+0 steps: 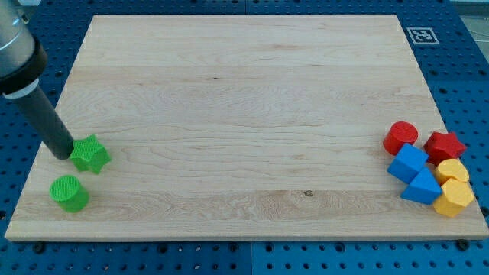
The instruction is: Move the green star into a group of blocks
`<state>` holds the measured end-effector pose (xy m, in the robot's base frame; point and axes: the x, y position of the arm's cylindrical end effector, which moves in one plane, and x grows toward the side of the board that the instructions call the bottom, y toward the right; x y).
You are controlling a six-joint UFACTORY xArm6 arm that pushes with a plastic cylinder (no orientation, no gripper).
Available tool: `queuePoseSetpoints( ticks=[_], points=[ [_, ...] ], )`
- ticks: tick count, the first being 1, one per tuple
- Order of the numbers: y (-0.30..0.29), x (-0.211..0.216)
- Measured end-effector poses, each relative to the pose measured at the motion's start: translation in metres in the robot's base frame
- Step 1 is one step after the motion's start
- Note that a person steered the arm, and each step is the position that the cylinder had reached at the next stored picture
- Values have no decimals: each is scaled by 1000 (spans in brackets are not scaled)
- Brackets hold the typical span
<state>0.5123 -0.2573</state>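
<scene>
The green star (91, 154) lies near the view's left edge of the wooden board (244, 92). My tip (63, 155) stands right against the star's left side, touching or nearly touching it. A green cylinder (69, 192) sits just below the star. At the view's far right is a group of blocks: a red cylinder (400, 137), a red star (445, 146), a blue cube (407, 163), a blue triangular block (422, 188), and two yellow blocks (452, 171) (454, 198).
The board lies on a blue perforated table (23, 252). A white tag with a black marker (422, 35) sits off the board's top right corner. The group at the right lies close to the board's right edge.
</scene>
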Motion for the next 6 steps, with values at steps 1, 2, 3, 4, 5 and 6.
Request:
queuePoseSetpoints(
  ticks=[1, 2, 3, 4, 5, 6],
  points=[
    [26, 4],
    [55, 4],
    [68, 4],
    [96, 4],
    [103, 4],
    [111, 5]
  ],
)
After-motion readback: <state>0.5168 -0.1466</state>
